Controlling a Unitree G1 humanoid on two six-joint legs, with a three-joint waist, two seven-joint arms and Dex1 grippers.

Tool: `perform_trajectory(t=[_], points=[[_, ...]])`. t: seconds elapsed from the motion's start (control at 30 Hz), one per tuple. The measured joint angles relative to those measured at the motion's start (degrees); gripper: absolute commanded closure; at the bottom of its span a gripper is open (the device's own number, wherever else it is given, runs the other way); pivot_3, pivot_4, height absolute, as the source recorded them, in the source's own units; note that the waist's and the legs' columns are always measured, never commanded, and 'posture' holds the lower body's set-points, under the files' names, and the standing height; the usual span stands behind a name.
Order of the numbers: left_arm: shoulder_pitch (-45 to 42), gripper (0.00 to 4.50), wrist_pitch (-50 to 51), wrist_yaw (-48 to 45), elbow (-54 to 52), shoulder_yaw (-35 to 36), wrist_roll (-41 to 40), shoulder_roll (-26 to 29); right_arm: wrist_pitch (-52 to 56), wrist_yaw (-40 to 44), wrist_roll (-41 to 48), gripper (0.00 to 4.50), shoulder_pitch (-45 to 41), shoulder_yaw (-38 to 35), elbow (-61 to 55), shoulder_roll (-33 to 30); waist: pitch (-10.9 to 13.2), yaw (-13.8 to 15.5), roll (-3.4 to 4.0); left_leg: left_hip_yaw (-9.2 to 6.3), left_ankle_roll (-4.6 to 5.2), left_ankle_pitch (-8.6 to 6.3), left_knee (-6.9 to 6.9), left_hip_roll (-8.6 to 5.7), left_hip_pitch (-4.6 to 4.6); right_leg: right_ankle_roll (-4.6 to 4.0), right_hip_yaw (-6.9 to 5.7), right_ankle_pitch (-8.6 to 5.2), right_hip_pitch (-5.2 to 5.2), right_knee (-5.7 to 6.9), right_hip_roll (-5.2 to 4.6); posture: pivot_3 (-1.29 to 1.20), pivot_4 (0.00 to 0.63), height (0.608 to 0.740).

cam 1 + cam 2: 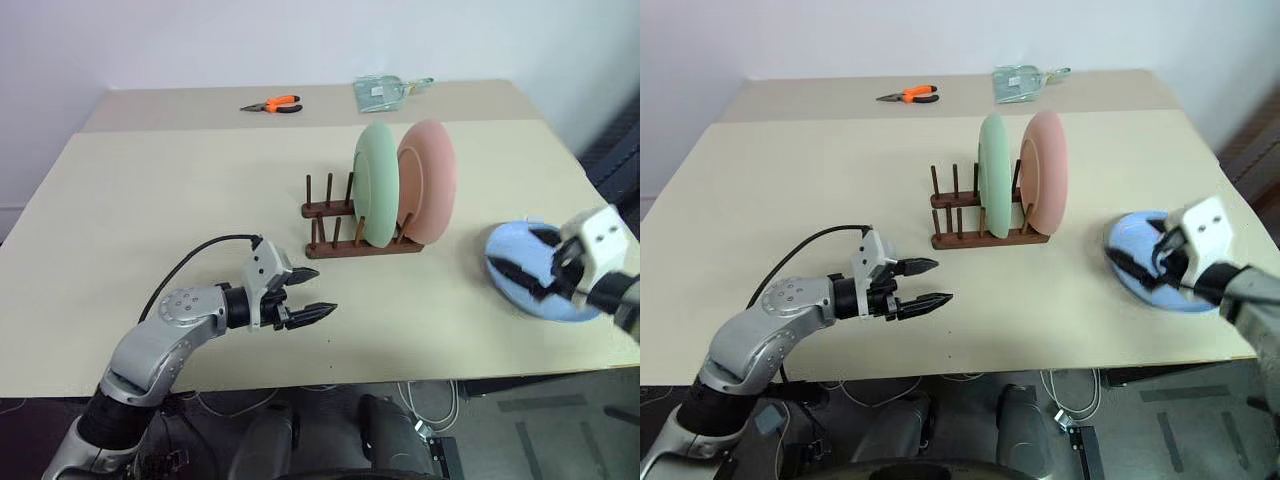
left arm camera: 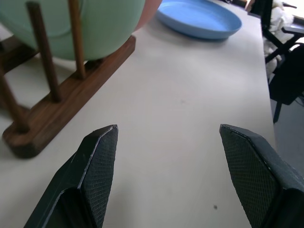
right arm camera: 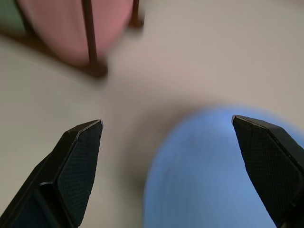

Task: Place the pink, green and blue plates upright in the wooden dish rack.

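Green plate [image 1: 376, 182] and pink plate [image 1: 428, 181] are already upright in the wooden dish rack [image 1: 338, 228], mid-counter [image 1: 150, 200], at the rack's right end. Blue plate [image 1: 535, 283] lies flat near the counter's right front edge, well apart from the rack.

My right pincer [image 1: 528, 277] is over the blue plate, jaws spread wide, nothing in them. Left pincer [image 1: 308, 297] hovers in front of the rack, also released and empty.

Risks as I see them:
- Blue plate is flat and close to the edge. If I push instead of pinching the rim, it could slide off the counter.
- Flat plate gives little to grab; a shallow pinch on the rim may slip once I tilt it upright.
- Free slots are left of the green plate. Bringing blue in from the right means passing the two standing plates, and a knock could tip them or shove the light rack.
- Left pincer is near the rack's front; arms could crowd each other there.

Views: head cam gives the whole layout plus orange pliers [image 1: 273, 104] and a clear dustpan [image 1: 380, 92] on the far counter. Left wrist view shows the rack's base bar and pegs close up with blue plate [image 2: 199, 19] beyond. Right wrist view shows fingertips [image 3: 80, 156] straddling the blue plate [image 3: 209, 180], though it's blurred, so I can't tell if there's contact.
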Motion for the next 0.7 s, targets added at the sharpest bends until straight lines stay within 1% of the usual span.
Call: perform_trajectory(t=[0.03, 0.1, 0.13, 0.23, 0.37, 0.47, 0.57, 0.67, 0.7], points=[[-0.4, 0.99, 0.0, -0.1, 0.2, -0.1, 0.0, -0.2, -0.1, -0.9, -1.9, 0.06, 0.2, 1.6, 0.0, 0.6, 0.0, -0.1, 0.00, 0.00, 0.00, 0.00, 0.00, 0.00, 0.00, 0.00, 0.00, 0.00, 0.00, 0.00, 0.00, 0.00, 0.150, 0.740], [-0.9, 0.99, 0.0, -0.4, 0.3, -0.1, 0.0, -0.3, -0.2, -3.1, -5.3, 0.56, -0.3, 4.1, 0.7, 1.6, 0.0, -0.1, 0.00, -0.01, 0.00, 0.00, 0.01, 0.00, 0.02, 0.00, -0.01, 0.00, -0.01, -0.01, -0.01, 0.00, 0.150, 0.740], [-1.0, 0.99, 0.0, -0.5, 0.4, -0.1, 0.0, -0.4, 0.0, -4.5, -6.9, 0.95, -1.0, 5.1, 1.9, 2.4, 0.0, 0.0, -0.01, -0.03, 0.00, 0.00, 0.01, -0.01, 0.05, 0.00, -0.01, 0.00, -0.04, -0.03, -0.01, 0.00, 0.150, 0.740], [-1.0, 0.99, 0.0, -0.9, 0.4, -0.1, 0.0, -0.4, 0.5, -6.5, -10.4, 2.40, -2.0, 7.2, 5.3, 3.1, 0.0, 0.4, -0.01, -0.06, 0.01, 0.01, 0.03, -0.04, 0.05, -0.02, -0.01, 0.03, -0.19, -0.02, -0.03, 0.00, 0.150, 0.740], [-1.0, 0.99, 0.0, -1.0, 0.5, -0.1, 0.1, -0.4, 1.7, -7.3, -12.1, 4.47, -4.0, 8.1, 6.3, 4.1, 0.0, 0.5, -0.03, -0.10, 0.01, 0.01, 0.05, -0.05, 0.03, -0.01, -0.01, 0.03, -0.18, -0.02, -0.03, 0.00, 0.150, 0.740], [-1.0, 0.99, 0.0, -1.0, 0.6, -0.1, 0.1, -0.5, 2.9, -8.2, -12.7, 4.47, -6.4, 7.4, 6.3, 4.3, 0.0, 0.3, -0.10, -0.09, 0.01, 0.01, 0.08, -0.04, 0.09, 0.00, -0.02, 0.02, -0.10, -0.01, -0.01, 0.00, 0.150, 0.740], [-0.8, 0.99, 0.0, -0.9, 0.6, 0.0, 0.2, -0.5, 3.3, -8.0, -11.5, 4.47, -9.4, 5.5, 6.4, 5.5, 0.0, 0.3, -0.05, -0.09, 0.01, 0.01, 0.07, -0.03, 0.10, 0.00, -0.02, 0.02, -0.10, -0.01, -0.01, 0.00, 0.150, 0.740], [-0.7, 0.99, -0.1, -0.9, 0.8, 0.1, 0.7, -0.5, -0.2, -8.6, -10.2, 4.47, -18.5, 2.1, 6.5, 6.0, 0.1, -0.1, 0.21, -0.04, 0.01, 0.01, 0.06, -0.04, 0.09, 0.02, 0.01, 0.03, -0.14, 0.00, -0.01, 0.00, 0.150, 0.740], [-0.6, 0.99, -0.2, -0.9, 0.8, 0.2, 0.7, -0.5, -1.3, -9.0, -9.7, 4.47, -21.9, 0.6, 6.5, 6.0, 0.1, 0.0, 0.18, -0.10, 0.01, 0.01, 0.03, -0.03, 0.12, 0.02, -0.05, 0.03, -0.11, 0.00, 0.01, 0.00, 0.150, 0.740]])
